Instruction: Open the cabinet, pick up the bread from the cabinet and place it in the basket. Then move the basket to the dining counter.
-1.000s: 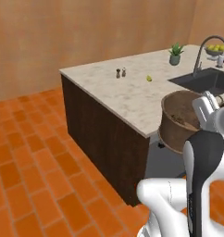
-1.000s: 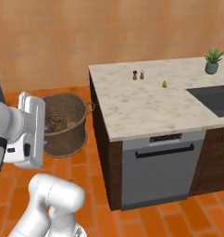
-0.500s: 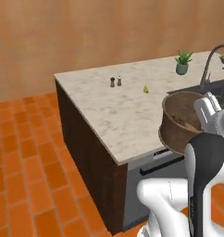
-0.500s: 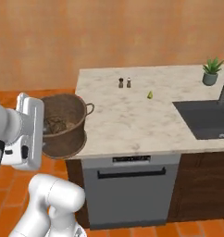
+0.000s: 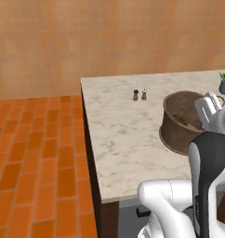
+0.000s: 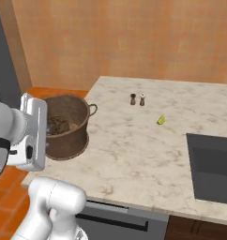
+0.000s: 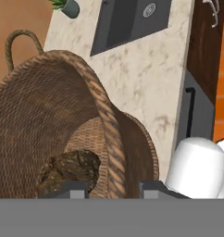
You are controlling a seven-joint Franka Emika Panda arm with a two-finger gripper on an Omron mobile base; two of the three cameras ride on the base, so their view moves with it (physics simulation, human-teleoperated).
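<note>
The gripper (image 7: 113, 186) has its 2 fingertips clamped on either side of the basket (image 7: 49, 125) rim at the bottom of the hand view. The bread (image 7: 70, 170) lies inside, lower left. In the right base view the basket (image 6: 68, 126) appears to hang over the left edge of the dining counter (image 6: 134, 154).

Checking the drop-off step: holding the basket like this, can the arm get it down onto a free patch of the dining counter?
Probably yes. The gripper straddles the rim of the basket, and bare dining counter lies beside it; the shakers stand well away.
</note>
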